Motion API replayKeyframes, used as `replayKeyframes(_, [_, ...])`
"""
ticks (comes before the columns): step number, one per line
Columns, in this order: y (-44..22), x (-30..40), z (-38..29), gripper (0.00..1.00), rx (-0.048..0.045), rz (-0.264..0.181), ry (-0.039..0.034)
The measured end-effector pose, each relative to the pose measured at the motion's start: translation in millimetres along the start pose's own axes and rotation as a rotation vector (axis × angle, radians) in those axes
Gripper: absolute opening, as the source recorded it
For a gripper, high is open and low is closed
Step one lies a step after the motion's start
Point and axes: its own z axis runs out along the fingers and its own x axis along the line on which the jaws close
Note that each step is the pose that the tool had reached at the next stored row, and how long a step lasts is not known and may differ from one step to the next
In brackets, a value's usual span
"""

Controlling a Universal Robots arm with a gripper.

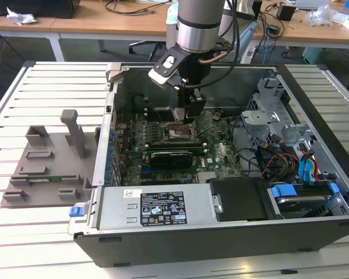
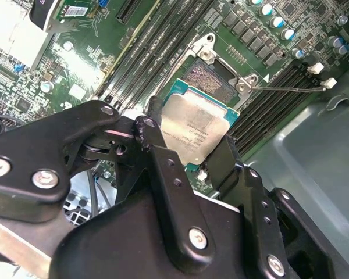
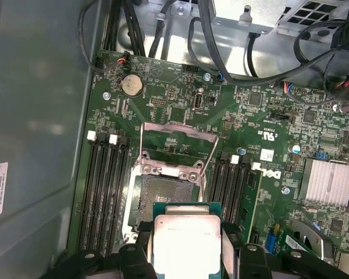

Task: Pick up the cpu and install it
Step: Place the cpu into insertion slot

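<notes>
The cpu (image 2: 199, 121) (image 3: 186, 235) is a flat square chip with a silver-grey top plate and a green rim. My gripper (image 2: 189, 133) (image 3: 186, 249) is shut on it, one black finger (image 2: 153, 123) against each opposite edge. The chip hangs a little above the open socket (image 3: 163, 195) (image 2: 212, 78) on the green motherboard, and its far edge overlaps the socket's near side in the first wrist view. The socket's metal load plate (image 3: 175, 141) is flipped up. In the exterior view the gripper (image 1: 192, 111) reaches down inside the computer case, over the socket (image 1: 179, 132).
Black memory slots (image 3: 104, 186) flank the socket on both sides. A silver heatsink (image 3: 328, 181) and bundled cables (image 3: 262, 52) lie further off. The case wall (image 1: 107, 133) rises on the exterior view's left, with a grey holder tray (image 1: 46, 168) on the slatted table beyond it.
</notes>
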Motion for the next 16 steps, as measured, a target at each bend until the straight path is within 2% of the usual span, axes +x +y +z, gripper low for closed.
replayKeyframes(16, [0.1, 0.1, 3.5, 0.55, 0.0003, 0.000, -0.0015])
